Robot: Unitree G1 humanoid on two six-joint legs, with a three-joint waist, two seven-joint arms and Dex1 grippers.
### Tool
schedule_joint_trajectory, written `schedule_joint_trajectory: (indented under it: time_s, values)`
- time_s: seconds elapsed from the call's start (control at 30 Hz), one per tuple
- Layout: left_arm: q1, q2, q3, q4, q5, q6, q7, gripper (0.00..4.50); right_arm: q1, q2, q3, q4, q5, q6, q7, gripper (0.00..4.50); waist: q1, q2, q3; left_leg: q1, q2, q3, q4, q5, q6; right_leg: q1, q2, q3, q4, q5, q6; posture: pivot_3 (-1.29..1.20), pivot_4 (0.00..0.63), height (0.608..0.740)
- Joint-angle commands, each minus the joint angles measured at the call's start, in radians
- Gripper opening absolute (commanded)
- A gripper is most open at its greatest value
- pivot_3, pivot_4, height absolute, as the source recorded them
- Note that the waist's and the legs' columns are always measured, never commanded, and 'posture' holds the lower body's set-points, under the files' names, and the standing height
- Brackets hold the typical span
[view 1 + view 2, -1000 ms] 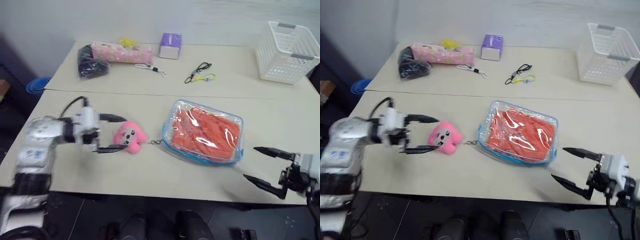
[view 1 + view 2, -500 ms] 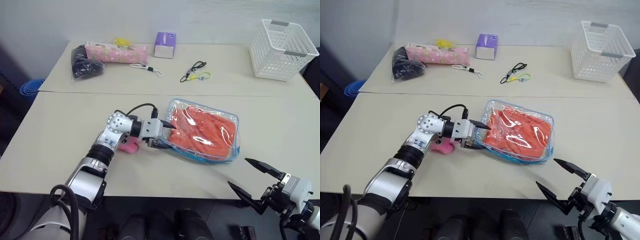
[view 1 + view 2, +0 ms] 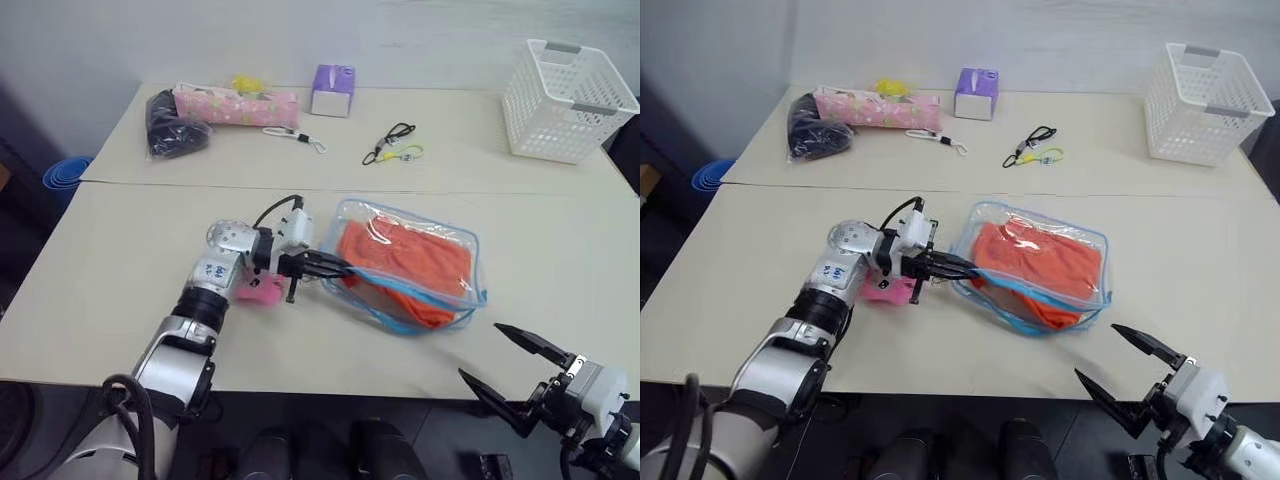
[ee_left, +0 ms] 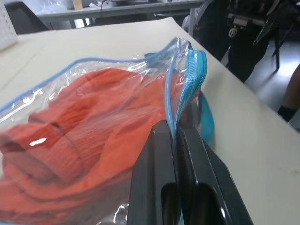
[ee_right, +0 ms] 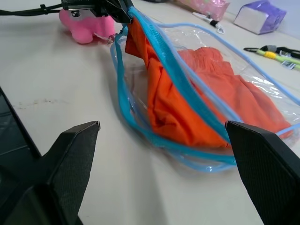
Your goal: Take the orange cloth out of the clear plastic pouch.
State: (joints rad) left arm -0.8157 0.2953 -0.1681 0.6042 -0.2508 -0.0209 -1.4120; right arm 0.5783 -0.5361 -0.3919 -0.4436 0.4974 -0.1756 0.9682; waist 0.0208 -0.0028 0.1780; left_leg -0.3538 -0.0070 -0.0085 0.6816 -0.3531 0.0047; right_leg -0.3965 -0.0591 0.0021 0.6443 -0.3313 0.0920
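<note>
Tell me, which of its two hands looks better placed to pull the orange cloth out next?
Probably the right. The left gripper is shut on the clear plastic pouch's blue edge, holding it. The right gripper hangs open near the table's front edge, and its wrist view faces the orange cloth bulging from the pouch's opened side.

On the beige surface (image 3: 120, 290), an orange cloth (image 3: 405, 262) fills a clear pouch (image 3: 455, 240) with light blue edging, beside a pink plush toy (image 3: 258, 290); far off, a white basket (image 3: 565, 85), purple box (image 3: 332, 90) and pink patterned case (image 3: 235, 103).
</note>
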Motion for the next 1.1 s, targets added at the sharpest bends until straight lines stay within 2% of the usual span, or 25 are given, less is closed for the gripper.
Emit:
schedule_joint_trajectory:
  time_s: [0.03, 0.17, 0.27, 0.43, 0.57, 0.73, 0.83, 1.0, 1.1]
  values:
    - [0.026, -0.003, 0.016, -0.099, -0.023, 0.081, 0.053, 0.03, -0.016, -0.022, 0.044, -0.079, 0.023, 0.06, -0.02, 4.5, 0.001, 0.0, 0.0, 0.0, 0.0, 0.0, 0.0, 0.0, 0.0, 0.0, 0.0, 0.0, 0.0, 0.0, 0.0, 0.0, 0.15, 0.74]
    - [0.063, 0.001, -0.017, -0.12, 0.049, -0.016, 0.096, 0.03, -0.029, -0.025, 0.051, -0.068, 0.006, 0.065, -0.021, 4.5, 0.004, 0.0, 0.0, 0.0, 0.0, -0.001, 0.0, 0.0, 0.0, 0.0, 0.0, 0.0, 0.0, 0.0, 0.0, 0.0, 0.15, 0.74]
    - [0.089, 0.019, -0.034, -0.13, 0.065, -0.067, 0.078, 0.63, -0.01, -0.03, 0.015, -0.052, 0.0, 0.021, 0.005, 4.5, 0.003, 0.0, 0.0, 0.0, 0.0, 0.0, 0.0, 0.0, 0.0, 0.0, 0.0, 0.0, 0.0, 0.0, 0.0, 0.0, 0.15, 0.74]
    - [0.084, 0.075, -0.034, -0.13, 0.079, -0.191, 0.035, 2.08, 0.031, -0.032, -0.051, -0.053, 0.016, -0.024, 0.032, 4.5, 0.002, 0.0, 0.0, 0.0, 0.0, 0.0, 0.0, 0.0, 0.0, 0.0, 0.0, 0.0, -0.001, 0.0, 0.0, 0.0, 0.15, 0.74]
    - [0.051, 0.117, -0.036, -0.066, 0.107, -0.278, 0.017, 2.08, 0.074, -0.032, -0.085, -0.039, 0.017, -0.045, 0.058, 4.5, 0.002, 0.0, 0.0, 0.0, 0.0, 0.0, 0.0, 0.0, 0.0, 0.0, 0.0, 0.0, 0.0, 0.0, 0.0, 0.0, 0.15, 0.74]
    - [-0.001, 0.105, -0.042, 0.044, 0.152, -0.361, 0.057, 2.08, 0.082, -0.024, -0.082, -0.031, 0.008, -0.056, 0.059, 4.5, 0.003, 0.0, 0.0, 0.001, -0.001, 0.0, 0.0, 0.0, 0.001, 0.001, 0.0, 0.0, -0.001, 0.0, 0.0, 0.0, 0.15, 0.74]
    - [-0.014, 0.089, -0.044, 0.077, 0.158, -0.385, 0.062, 1.47, 0.076, -0.021, -0.069, -0.031, 0.0, -0.059, 0.052, 4.5, 0.003, 0.0, 0.0, 0.001, -0.001, 0.0, 0.0, -0.001, 0.002, 0.001, 0.0, 0.0, -0.001, 0.0, 0.0, 0.0, 0.15, 0.74]
    - [-0.014, 0.076, -0.035, 0.081, 0.134, -0.358, 0.036, 0.02, 0.087, -0.018, -0.067, -0.035, -0.001, -0.064, 0.052, 4.5, 0.003, 0.0, 0.0, 0.001, -0.001, 0.0, 0.0, -0.001, 0.002, 0.001, 0.0, 0.0, -0.001, 0.0, 0.0, 0.0, 0.15, 0.74]
    - [-0.01, 0.068, -0.021, 0.072, 0.109, -0.306, 0.021, 0.02, 0.096, -0.021, -0.068, -0.04, 0.007, -0.062, 0.06, 4.5, 0.003, 0.0, 0.0, 0.001, 0.0, 0.0, 0.0, -0.001, 0.002, 0.001, 0.0, 0.0, 0.0, 0.0, 0.0, 0.0, 0.15, 0.74]
